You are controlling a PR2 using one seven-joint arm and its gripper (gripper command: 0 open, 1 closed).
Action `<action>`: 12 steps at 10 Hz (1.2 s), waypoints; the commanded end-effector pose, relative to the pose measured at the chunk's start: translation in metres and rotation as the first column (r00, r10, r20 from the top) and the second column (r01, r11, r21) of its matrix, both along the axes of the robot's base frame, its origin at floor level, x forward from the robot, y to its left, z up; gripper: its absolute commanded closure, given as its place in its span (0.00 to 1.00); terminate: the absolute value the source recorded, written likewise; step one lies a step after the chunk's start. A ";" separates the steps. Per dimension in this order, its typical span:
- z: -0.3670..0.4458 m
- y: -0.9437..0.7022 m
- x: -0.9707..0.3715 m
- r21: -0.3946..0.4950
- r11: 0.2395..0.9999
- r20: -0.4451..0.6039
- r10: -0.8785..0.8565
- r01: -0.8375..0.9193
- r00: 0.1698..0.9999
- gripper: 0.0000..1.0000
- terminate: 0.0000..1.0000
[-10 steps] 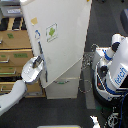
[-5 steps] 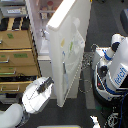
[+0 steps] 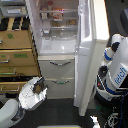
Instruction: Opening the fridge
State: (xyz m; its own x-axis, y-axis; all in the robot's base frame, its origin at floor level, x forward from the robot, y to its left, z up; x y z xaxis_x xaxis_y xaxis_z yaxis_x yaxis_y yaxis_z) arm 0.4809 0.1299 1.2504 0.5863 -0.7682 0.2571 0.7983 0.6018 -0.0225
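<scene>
The fridge (image 3: 65,50) fills the top and centre of the frame, standing upright with its long axis running top to bottom. Its upper door (image 3: 92,47) is swung wide open toward the frame's right, edge-on to us, so the lit shelves (image 3: 56,22) show with a few items too blurred to name. Below the open compartment sit two drawers (image 3: 60,69), each with a curved silver handle, both shut. The gripper (image 3: 39,86) is at the lower left of the frame, on a pale rounded arm (image 3: 22,102) coming up from the bottom left corner; the fridge lies up and to the right of it, the lower drawer just beside it. I cannot tell whether its fingers are spread or pressed together. A tan cabinet (image 3: 17,55) stands at left, a white-and-blue robot body (image 3: 115,75) at right.
</scene>
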 end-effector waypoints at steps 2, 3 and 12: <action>-0.106 -0.120 0.150 0.057 0.988 -0.059 0.145 -0.142 0.988 0.00 0.00; -0.085 -0.163 0.139 0.022 0.996 -0.051 0.091 -0.090 0.995 0.00 0.00; -0.055 -0.565 0.026 -0.088 0.920 0.008 -0.383 0.382 0.924 0.00 0.00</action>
